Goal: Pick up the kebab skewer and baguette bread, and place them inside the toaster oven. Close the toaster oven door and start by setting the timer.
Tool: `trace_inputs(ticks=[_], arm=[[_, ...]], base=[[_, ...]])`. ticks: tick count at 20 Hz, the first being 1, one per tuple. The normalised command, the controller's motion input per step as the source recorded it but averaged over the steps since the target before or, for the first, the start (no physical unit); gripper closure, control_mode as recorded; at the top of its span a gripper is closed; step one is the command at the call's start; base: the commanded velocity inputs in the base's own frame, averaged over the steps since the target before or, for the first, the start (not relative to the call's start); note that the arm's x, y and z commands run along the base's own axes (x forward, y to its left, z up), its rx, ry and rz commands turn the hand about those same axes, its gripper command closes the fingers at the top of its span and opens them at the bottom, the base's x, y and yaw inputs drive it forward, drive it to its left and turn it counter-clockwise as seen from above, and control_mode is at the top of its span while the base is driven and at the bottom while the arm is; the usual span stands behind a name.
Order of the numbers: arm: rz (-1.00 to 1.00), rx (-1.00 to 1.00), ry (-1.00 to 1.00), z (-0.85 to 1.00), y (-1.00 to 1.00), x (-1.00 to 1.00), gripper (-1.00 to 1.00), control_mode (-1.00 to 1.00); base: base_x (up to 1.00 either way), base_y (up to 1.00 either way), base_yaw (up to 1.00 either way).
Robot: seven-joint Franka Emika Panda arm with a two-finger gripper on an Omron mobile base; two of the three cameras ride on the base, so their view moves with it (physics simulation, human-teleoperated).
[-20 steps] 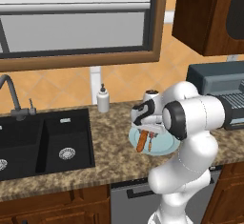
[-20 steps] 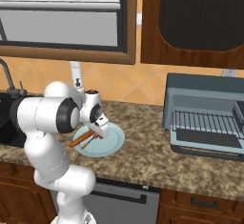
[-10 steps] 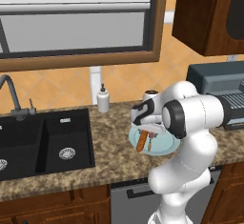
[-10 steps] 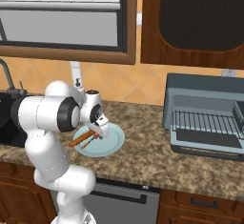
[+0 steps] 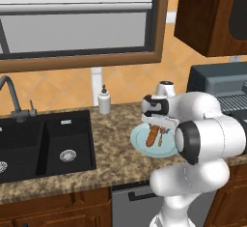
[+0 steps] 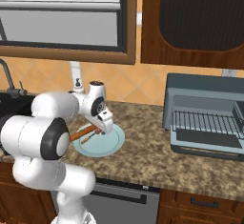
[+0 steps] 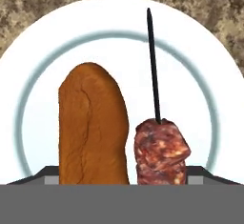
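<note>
Two rear base views; close plate overhead.

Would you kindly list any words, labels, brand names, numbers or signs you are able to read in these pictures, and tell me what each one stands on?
None: no readable text shows in any view.
Toaster oven: no brand or dial markings legible.
Soap bottle: no label.
Plate, baguette, kebab skewer: no print.
Dishwasher front: plain, no lettering.

The baguette bread and kebab skewer are laid side by side on a plate. Both are found directly below the gripper.
</note>
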Motion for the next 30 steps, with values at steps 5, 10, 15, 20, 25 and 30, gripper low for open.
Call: trace_inputs(ticks=[5, 10, 15, 20, 25, 30], arm=[[-0.06, 0.03, -0.11, 0.51, -0.45, -0.80, 1.00, -1.00], [-0.06, 0.01, -0.15, 0.42, -0.57, -0.50, 1.00, -1.00], [-0.07, 0.02, -0.14, 0.35, -0.65, -0.20, 1.00, -1.00], [-0.10, 0.02, -0.14, 0.41, -0.70, 0.00, 1.00, -1.00], [-0.16, 0.06, -0.08, 0.53, -0.81, 0.00, 1.00, -1.00], [-0.20, 0.13, -0.02, 0.64, -0.94, 0.05, 1.00, -1.00]], base=[[0.00, 0.00, 0.00], [0.00, 0.00, 0.00], [0.00, 0.00, 0.00], [0.00, 0.00, 0.00], [0.00, 0.00, 0.00], [0.00, 0.00, 0.00]])
